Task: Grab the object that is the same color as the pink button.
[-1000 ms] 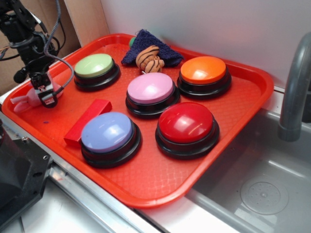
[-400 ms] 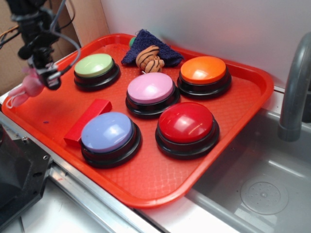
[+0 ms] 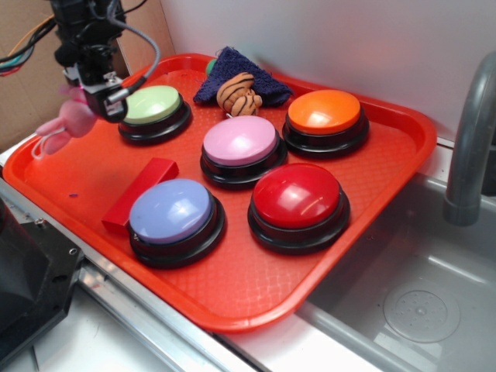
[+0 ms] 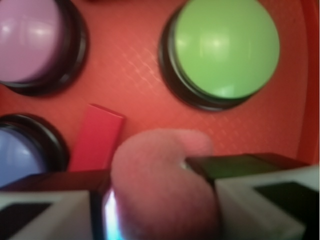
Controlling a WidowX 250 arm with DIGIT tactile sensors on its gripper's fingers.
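Holding: my gripper (image 3: 91, 108) is pinched on the pink plush toy (image 3: 68, 121); in the wrist view the toy (image 4: 160, 185) fills the gap between my two fingers (image 4: 265, 197), and I see no slack on either side.
Toy position relative to gripper: directly between the jaws, its body bulging out past them. In the exterior view most of it hangs on the side of my gripper away from the green button (image 3: 151, 105).
Toy long axis: across the jaw line, running from my fingertips outward and slightly downward; a thin white string loop (image 3: 39, 147) trails off the far end.
Height: the toy appears clear of the red tray (image 3: 387, 186), hanging above its near-left corner region; I judge the lift to be under way.
Colour match: the pink button (image 3: 240, 141) lies well ahead of my gripper, beyond the red block (image 3: 141, 191); its tone agrees with the toy.
Neighbours below gripper: green button just ahead and to one side (image 4: 225, 47); red block (image 4: 97, 137) just ahead to the other side; blue-lavender button (image 3: 170, 211) further that way.
Not involved: striped plush toy (image 3: 239, 93) on the dark blue cloth (image 3: 232, 66), far ahead of my gripper.
Task state: grasp judged secure.
Risk: only one end of the toy is clamped, so the overhang could let it rotate or slip.
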